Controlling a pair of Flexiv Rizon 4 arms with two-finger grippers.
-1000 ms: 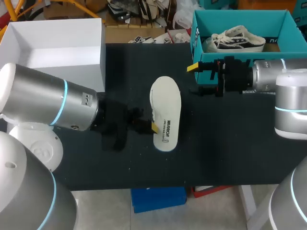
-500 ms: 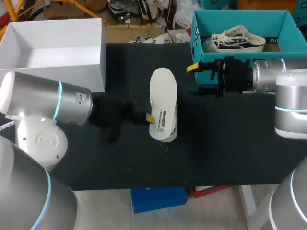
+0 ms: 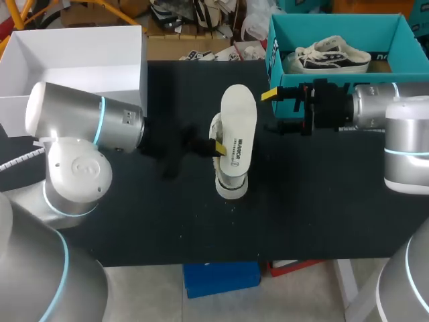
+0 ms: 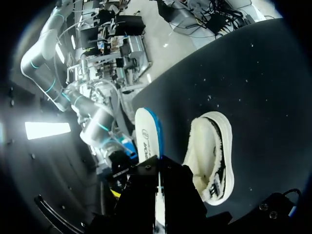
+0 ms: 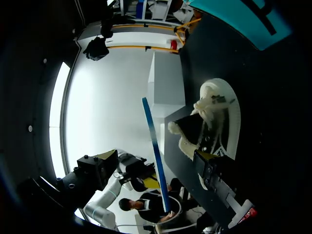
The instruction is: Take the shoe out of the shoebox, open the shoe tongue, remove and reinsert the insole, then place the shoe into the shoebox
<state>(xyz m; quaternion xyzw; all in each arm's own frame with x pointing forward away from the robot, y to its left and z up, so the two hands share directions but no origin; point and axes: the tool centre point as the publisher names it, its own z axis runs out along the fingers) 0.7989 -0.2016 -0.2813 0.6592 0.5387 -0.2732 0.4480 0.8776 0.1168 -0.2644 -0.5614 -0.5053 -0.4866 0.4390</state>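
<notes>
A white insole (image 3: 238,127) with a blue underside is held tilted above the white shoe (image 3: 230,186), which lies on the black table at the middle. My left gripper (image 3: 216,146) is shut on the insole's edge. In the left wrist view the insole (image 4: 147,139) stands out from between the fingers and the shoe (image 4: 212,156) lies just beside it. My right gripper (image 3: 271,111) hangs open to the right of the insole, near the teal shoebox (image 3: 276,67), with nothing in it. From the right wrist, the insole (image 5: 152,141) shows edge-on ahead of the open gripper (image 5: 158,161), beside the shoe (image 5: 217,122).
A second shoe (image 3: 332,55) lies inside the teal shoebox at the back right. A white open box (image 3: 143,80) stands at the back left. The black table surface (image 3: 322,201) stretches bare to the front and right.
My left arm has swung and brought the insole down and to the right, tilting it off the shoe. The right arm has not moved.
</notes>
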